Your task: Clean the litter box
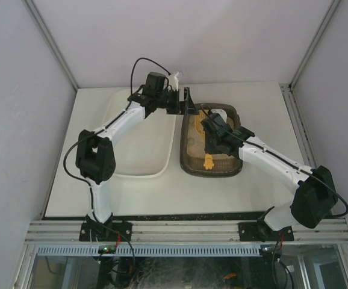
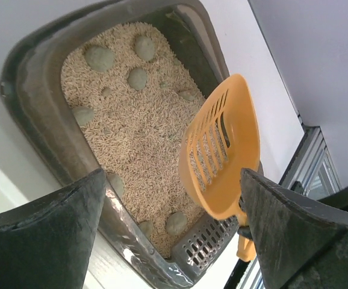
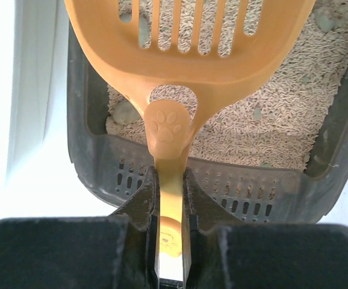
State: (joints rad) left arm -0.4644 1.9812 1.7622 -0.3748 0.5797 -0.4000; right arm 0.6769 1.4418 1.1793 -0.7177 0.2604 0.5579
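Just right of the plain white plastic tub (image 1: 141, 150) sits the dark brown-grey plastic litter box (image 2: 23, 102); the left gripper (image 2: 173, 180) gapes wide and empty by its far rim, while the right gripper (image 3: 169, 198) is clamped on the thin handle of an orange slotted plastic scoop (image 3: 192, 54), which could twist and fling litter overboard

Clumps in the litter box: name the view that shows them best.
Left wrist: the clumps lie spread across the litter. In right wrist, the scoop hides most; a few show at the edges. Top external: too small to tell.
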